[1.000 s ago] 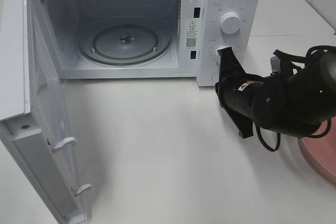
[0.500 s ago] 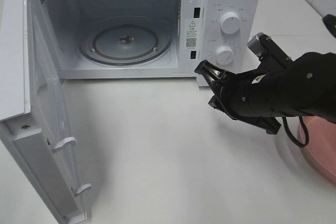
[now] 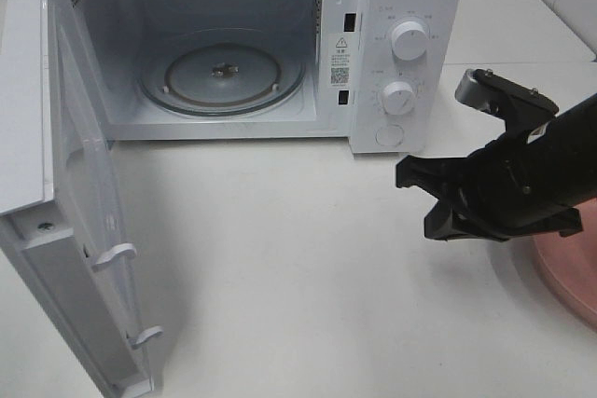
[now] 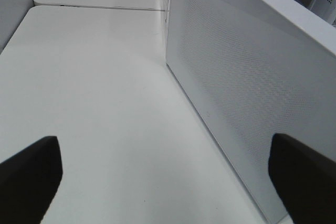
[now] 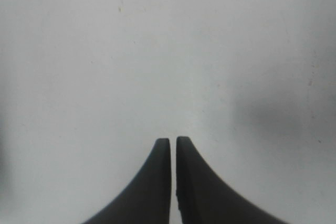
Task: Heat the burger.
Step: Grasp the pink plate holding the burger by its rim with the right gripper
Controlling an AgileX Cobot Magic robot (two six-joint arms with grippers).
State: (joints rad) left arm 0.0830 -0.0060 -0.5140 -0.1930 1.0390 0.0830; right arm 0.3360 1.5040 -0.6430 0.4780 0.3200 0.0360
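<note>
White tabletop (image 3: 280, 258) under the right claw (image 5: 173, 141), nearly shut, empty; left claw (image 4: 165, 163) wide open, empty, beside the microwave (image 4: 236, 77).

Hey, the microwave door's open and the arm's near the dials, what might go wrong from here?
The turntable is empty, so turning a dial now would heat nothing. The right gripper, shut, hangs close to the pink plate at the table's edge, and its arm might knock it.
</note>
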